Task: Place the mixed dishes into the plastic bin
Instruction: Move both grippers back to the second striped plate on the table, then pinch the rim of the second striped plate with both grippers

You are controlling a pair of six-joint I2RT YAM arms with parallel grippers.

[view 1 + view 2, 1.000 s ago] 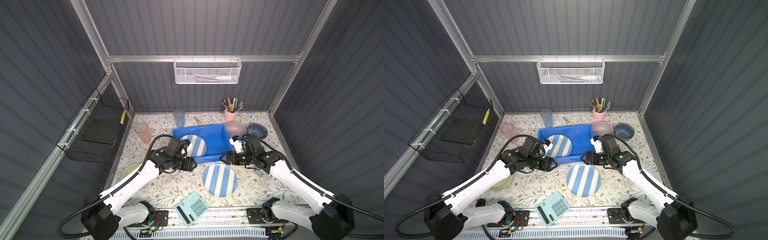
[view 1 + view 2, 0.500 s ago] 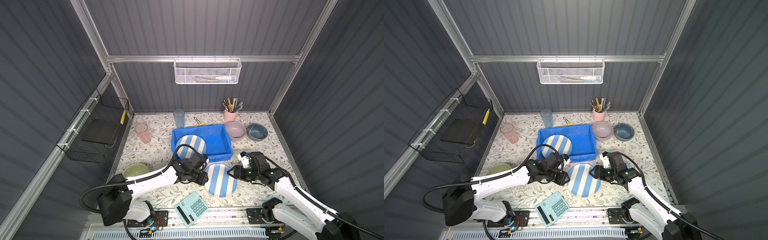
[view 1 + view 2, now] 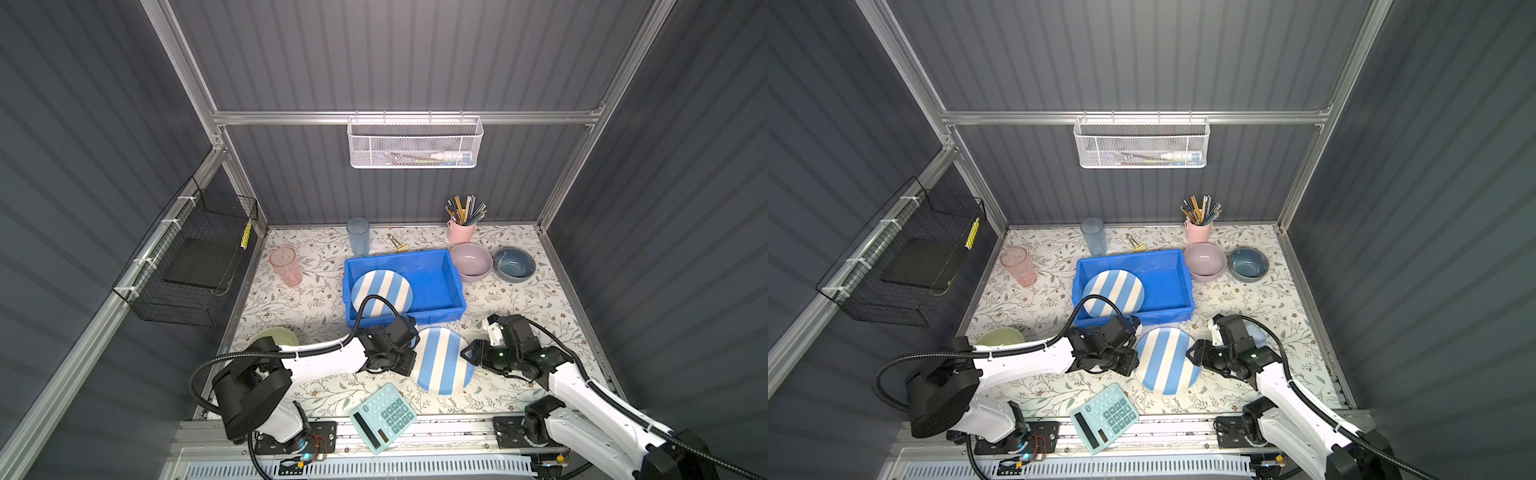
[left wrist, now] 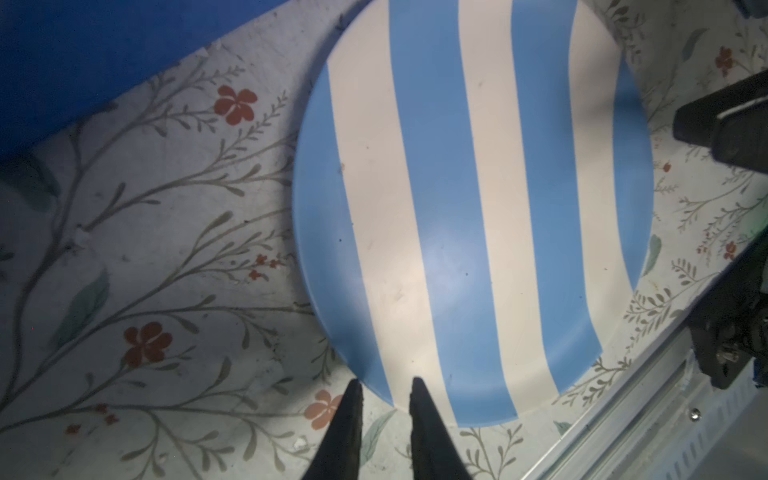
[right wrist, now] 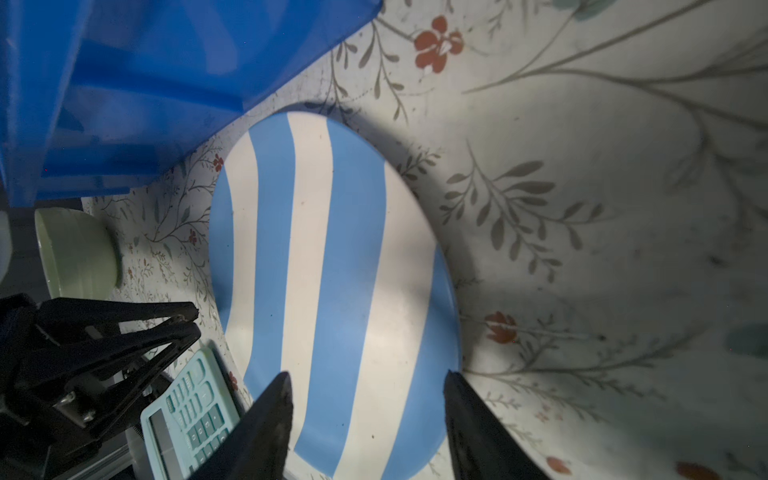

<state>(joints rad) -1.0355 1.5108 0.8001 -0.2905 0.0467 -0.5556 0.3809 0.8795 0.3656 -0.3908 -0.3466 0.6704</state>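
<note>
**Top views.** In both top views a round blue-and-white striped plate (image 3: 382,293) lies inside the shallow bright-blue plastic bin (image 3: 415,319), just beyond the left pincer (image 3: 411,363). A second striped plate (image 3: 442,360) lies on the floral worktop (image 3: 519,299), between the left pincer and the right pincer (image 3: 467,354), one at each side of its rim.

Outside the bin:
- The pink bowl (image 3: 471,262) and dark-blue bowl (image 3: 514,262) are well beyond the right pincer.
- The pale-green bowl (image 3: 276,334) is behind the left pincer, beside its arm.
- The translucent pink tumbler (image 3: 285,266) and translucent blue tumbler (image 3: 358,236) are well beyond the left pincer.

**Left wrist.** The left pincer (image 4: 386,384) has its fingers nearly together, with a narrow gap showing. The second striped plate's rim sits right at the tips. Whether they bear on the rim cannot be told. The plate looks flat on the worktop.

**Right wrist.** The right pincer (image 5: 365,386) is spread wide and holds nothing. The near rim of the plate shows between its fingers. The left pincer sits at the far rim, with a mint-green calculator (image 5: 191,411) just beside it. The calculator is not a dish.

**Progress (judged).** The task is at an early stage. One plate is binned. The pick-up of the second plate is in hand, and the plate is not yet lifted. Three bowls and two tumblers remain untouched.
</note>
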